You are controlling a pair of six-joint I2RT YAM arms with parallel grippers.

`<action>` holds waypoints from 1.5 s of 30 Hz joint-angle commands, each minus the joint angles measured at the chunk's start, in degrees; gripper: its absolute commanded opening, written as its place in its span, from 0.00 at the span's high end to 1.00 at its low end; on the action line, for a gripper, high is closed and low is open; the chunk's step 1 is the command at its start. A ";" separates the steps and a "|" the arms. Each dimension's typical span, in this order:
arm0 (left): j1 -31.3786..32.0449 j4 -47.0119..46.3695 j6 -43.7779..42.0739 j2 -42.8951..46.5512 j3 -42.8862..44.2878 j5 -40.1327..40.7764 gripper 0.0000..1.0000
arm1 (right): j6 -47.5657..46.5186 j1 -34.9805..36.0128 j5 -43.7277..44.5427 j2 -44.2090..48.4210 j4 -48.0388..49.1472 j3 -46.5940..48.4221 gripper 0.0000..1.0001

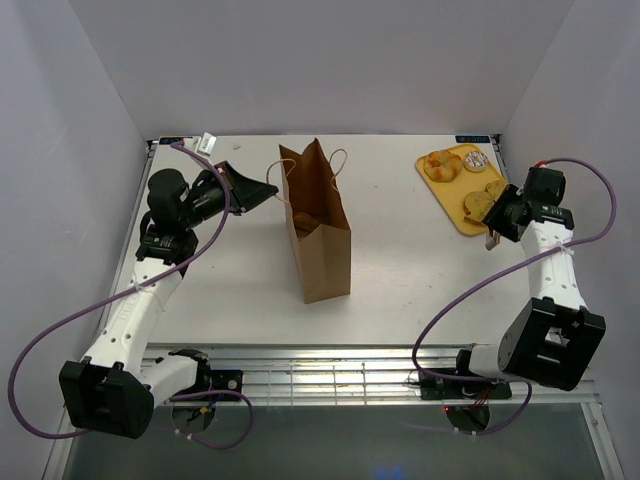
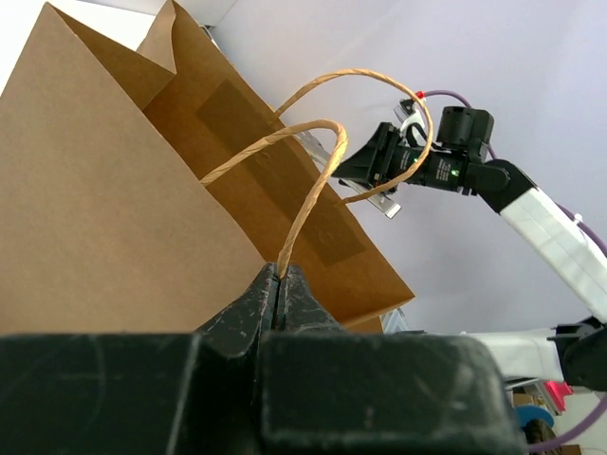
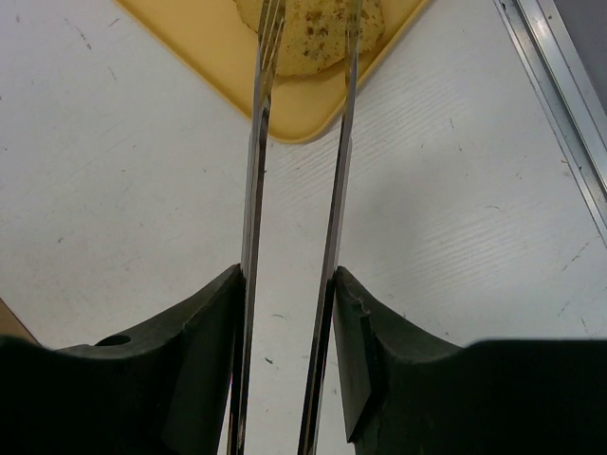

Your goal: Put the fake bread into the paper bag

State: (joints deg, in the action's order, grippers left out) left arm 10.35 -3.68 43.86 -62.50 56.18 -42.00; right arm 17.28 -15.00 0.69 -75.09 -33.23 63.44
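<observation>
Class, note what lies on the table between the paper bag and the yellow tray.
Nothing: bare table between bag and tray, seen in the top view.

White arm links (image 1: 133,305), boxy black joint housings (image 1: 548,345), looping purple cables (image 1: 612,205), scuffed matte-black left pincer (image 2: 281,275)

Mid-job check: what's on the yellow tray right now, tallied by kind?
Golden roll: 1
Iced donut: 1
Flat toast slices: 3
Total on the yellow tray: 5
</observation>
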 commanded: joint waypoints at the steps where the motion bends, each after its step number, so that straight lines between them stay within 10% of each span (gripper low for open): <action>1: 0.20 -1.59 -0.44 0.01 -0.90 -2.12 1.00 | -1.63 -2.04 -4.46 -2.07 4.49 -0.42 0.53; 35: 0.29 -2.21 -0.53 0.89 -1.51 -3.44 1.00 | -2.25 -13.56 -21.96 -11.13 13.81 -5.08 0.53; 45: 0.28 -1.94 -0.35 0.54 -1.78 -3.88 1.00 | -0.75 -13.56 -22.31 -9.99 15.22 -6.40 0.85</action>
State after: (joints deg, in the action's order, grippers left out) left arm 10.35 -6.02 43.99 -63.20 54.78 -44.62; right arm 16.19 -28.38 -20.32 -86.19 -20.75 57.21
